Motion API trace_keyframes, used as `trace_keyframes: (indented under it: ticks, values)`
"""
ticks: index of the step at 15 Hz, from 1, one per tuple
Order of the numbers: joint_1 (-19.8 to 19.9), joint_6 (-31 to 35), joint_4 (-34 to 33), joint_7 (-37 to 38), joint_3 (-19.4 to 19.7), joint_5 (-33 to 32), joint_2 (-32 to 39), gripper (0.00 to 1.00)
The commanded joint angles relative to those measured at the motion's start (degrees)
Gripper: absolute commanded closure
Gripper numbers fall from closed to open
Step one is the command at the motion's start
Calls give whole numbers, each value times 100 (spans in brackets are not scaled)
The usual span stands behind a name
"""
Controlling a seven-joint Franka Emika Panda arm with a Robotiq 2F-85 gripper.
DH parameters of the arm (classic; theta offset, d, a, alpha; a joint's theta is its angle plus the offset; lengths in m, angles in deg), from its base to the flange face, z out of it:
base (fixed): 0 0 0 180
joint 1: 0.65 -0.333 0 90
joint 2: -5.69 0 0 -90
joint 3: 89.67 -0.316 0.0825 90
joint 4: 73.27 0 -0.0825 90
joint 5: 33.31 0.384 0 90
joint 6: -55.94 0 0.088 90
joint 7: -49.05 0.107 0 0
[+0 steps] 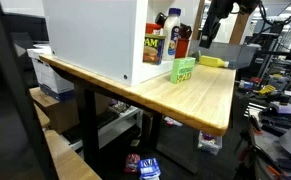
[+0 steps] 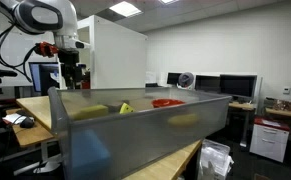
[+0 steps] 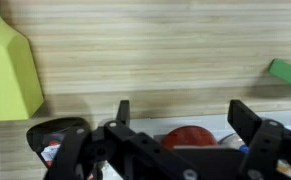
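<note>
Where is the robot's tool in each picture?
Exterior view: the tool hangs at the top right, above the far end of the wooden table.
Exterior view: the tool is at the left, behind the cloudy bin.
Wrist view: the tool fills the bottom edge, open and empty.
Shared landmark: the wooden table under the tool.
</note>
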Motion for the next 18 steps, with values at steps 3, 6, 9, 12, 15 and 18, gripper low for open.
trace_keyframes:
  ticks: [3,6,9,12,15,18]
  values:
    - [42,-17,-11,-20,-37,23,1,0]
    - [42,-17,-11,-20,-37,23,1,0]
    - [27,22,39,15,-109,-24,-134,0]
    - [-43,-37,79,-2,-165,36,-417,0]
    - [-85,-62,95,-36,-217,43,-702,0]
    - [-133,-52,112,-40,-242,45,-903,0]
